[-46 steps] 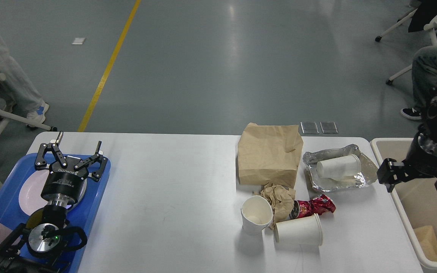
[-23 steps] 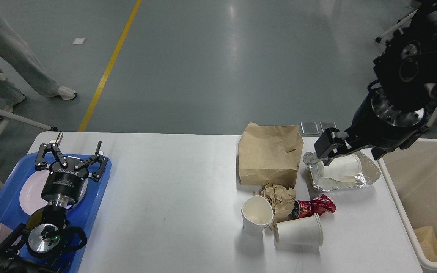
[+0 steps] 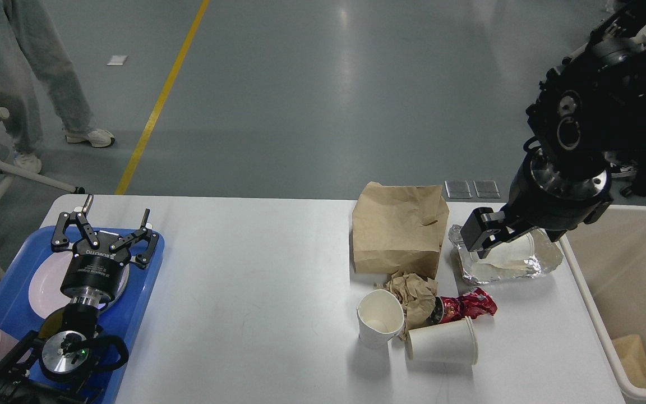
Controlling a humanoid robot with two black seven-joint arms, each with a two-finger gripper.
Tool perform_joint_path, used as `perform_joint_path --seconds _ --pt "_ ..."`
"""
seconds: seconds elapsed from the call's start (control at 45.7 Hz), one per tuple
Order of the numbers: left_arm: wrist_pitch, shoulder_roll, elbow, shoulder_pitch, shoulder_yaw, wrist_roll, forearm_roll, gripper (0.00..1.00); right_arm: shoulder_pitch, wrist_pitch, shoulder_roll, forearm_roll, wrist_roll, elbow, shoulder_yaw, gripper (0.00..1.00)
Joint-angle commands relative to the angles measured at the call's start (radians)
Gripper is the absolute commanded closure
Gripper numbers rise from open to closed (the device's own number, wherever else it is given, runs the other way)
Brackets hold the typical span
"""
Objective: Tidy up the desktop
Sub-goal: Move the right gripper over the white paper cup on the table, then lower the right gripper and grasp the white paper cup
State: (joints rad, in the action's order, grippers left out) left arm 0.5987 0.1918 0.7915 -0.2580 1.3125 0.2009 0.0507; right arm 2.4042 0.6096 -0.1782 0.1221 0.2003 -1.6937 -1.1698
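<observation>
Two tools: left tool [image 3: 104, 227] spread, idle above blue plastic tray [image 3: 143, 292]; right tool [image 3: 488, 235], jaw state unclear, over crumpled foil sheet [image 3: 541, 261] on white worktop [image 3: 255, 280]. Next: grasp, bin.

Glossy grey floor [image 3: 312, 101] with a yellow line [image 3: 160, 101] crossing it.

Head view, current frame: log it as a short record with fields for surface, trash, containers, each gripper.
surface: white desktop
trash: brown paper bag; crumpled brown paper; red wrapper; upright paper cup; paper cup on its side; foil sheet
containers: blue tray at left edge; cream bin at right
left gripper: open, over the tray, holding nothing
right gripper: over the foil sheet; finger state unclear
</observation>
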Motion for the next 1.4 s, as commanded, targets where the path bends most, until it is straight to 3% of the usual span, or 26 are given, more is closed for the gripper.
perform_joint_path --seconds 0.0,0.153,0.482,0.854,0.985,1.072,1.182,1.248,1.313,1.379 --pt "0.000 0.000 0.000 0.000 0.001 -0.001 0.000 0.04 -0.054 -0.033 -0.010 -0.002 0.013 0.006 0.090 0.00" --pt "0.000 0.000 0.000 0.000 0.001 0.000 0.000 0.04 -0.203 -0.131 0.003 -0.002 0.019 0.039 0.237 0.00" --pt "0.001 0.000 0.000 0.000 0.001 -0.001 0.000 0.04 -0.511 -0.218 0.180 -0.004 0.042 0.299 0.248 0.01" --pt "0.001 0.000 0.000 0.000 0.001 0.000 0.000 0.04 -0.789 -0.232 0.255 0.005 0.044 0.542 0.233 0.03" --pt "0.001 0.000 0.000 0.000 0.002 0.000 0.000 0.04 -0.813 -0.234 0.267 0.025 0.044 0.542 0.231 0.13" --pt "0.001 0.000 0.000 0.000 0.002 -0.001 0.000 0.04 -0.830 -0.241 0.269 0.025 0.044 0.545 0.233 0.29" --pt "0.001 0.000 0.000 0.000 0.002 0.000 0.000 0.04 -0.847 -0.301 0.276 0.024 0.044 0.545 0.231 0.31" --pt "0.001 -0.002 0.000 0.000 0.002 -0.001 0.000 0.04 -0.852 -0.315 0.281 0.021 0.044 0.545 0.231 0.38" --pt "0.001 0.000 0.000 0.000 0.002 0.000 0.000 0.04 -0.853 -0.323 0.281 0.014 0.044 0.545 0.229 0.48" --pt "0.001 -0.002 0.000 0.000 0.002 -0.001 0.000 0.04 -0.853 -0.326 0.281 0.013 0.044 0.545 0.233 0.70"
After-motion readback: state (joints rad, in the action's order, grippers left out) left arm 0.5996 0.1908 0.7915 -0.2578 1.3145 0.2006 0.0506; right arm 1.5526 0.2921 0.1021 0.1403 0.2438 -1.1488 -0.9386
